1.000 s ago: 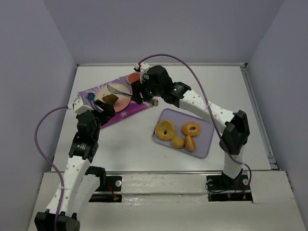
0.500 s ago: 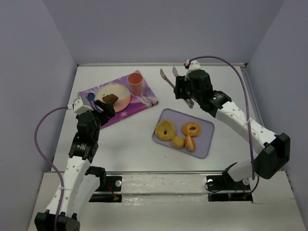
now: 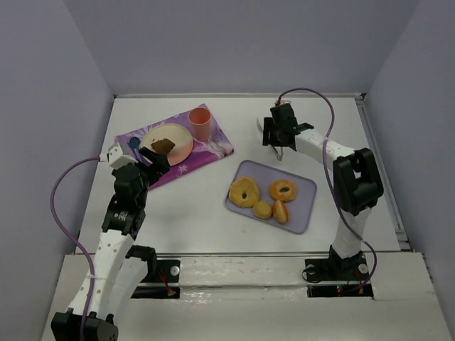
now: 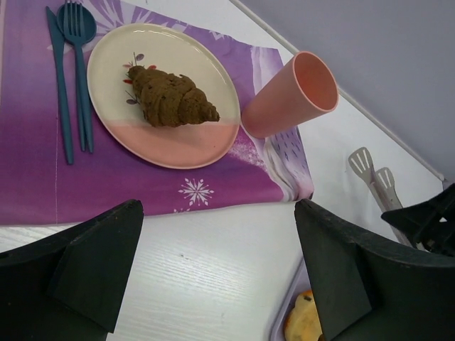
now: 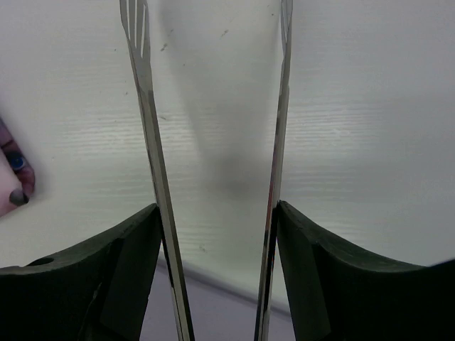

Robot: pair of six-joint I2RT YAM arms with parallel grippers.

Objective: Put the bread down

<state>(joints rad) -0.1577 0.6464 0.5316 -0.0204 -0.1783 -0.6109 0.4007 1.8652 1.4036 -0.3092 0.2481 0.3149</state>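
The bread point(image 3: 163, 145), a dark brown croissant-shaped lump, lies on the cream and pink plate point(image 3: 183, 144) on the purple placemat point(image 3: 210, 150). It shows in the left wrist view point(image 4: 170, 99) with nothing touching it. My left gripper point(image 3: 153, 162) is open and empty near the mat's front edge, its fingers point(image 4: 92, 256) wide apart. My right gripper point(image 3: 279, 133) is at the back, right of the mat. It holds metal tongs point(image 5: 149, 106), whose arms stand spread and empty.
A salmon cup point(image 3: 200, 123) stands on the mat's back corner. A blue fork and knife point(image 4: 71, 78) lie left of the plate. A lavender tray point(image 3: 304, 207) in front of the right gripper holds ring pastries and small rolls.
My right gripper has drawn away from the plate with the tongs, moving right and then down toward the table. The bread stays on the plate. The left arm has not moved.
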